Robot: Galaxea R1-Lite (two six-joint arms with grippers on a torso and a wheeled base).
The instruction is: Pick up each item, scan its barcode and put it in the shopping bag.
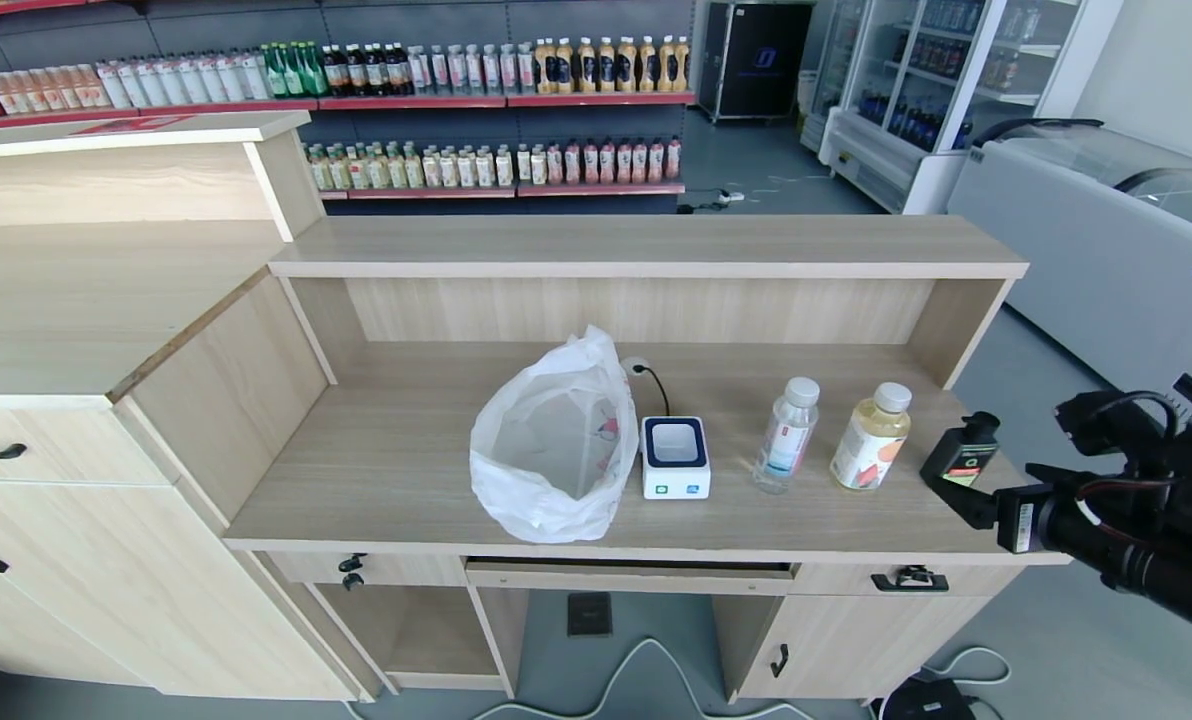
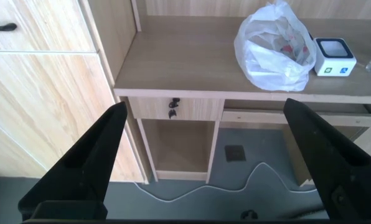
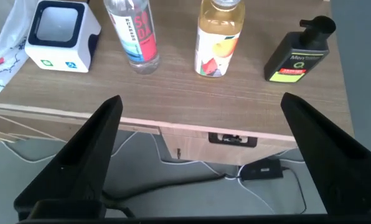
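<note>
A white plastic shopping bag stands open on the wooden desk, left of a small white scanner. Right of the scanner stand a clear water bottle, a yellow juice bottle and a dark pump bottle. My right gripper is open, well above the desk's front right edge, in front of the bottles. My left gripper is open and empty, above and in front of the desk's left part.
A raised back shelf and side walls enclose the desk. A taller cabinet adjoins on the left. A shallow drawer and a cable on the floor lie under the desk. Freezers stand to the right.
</note>
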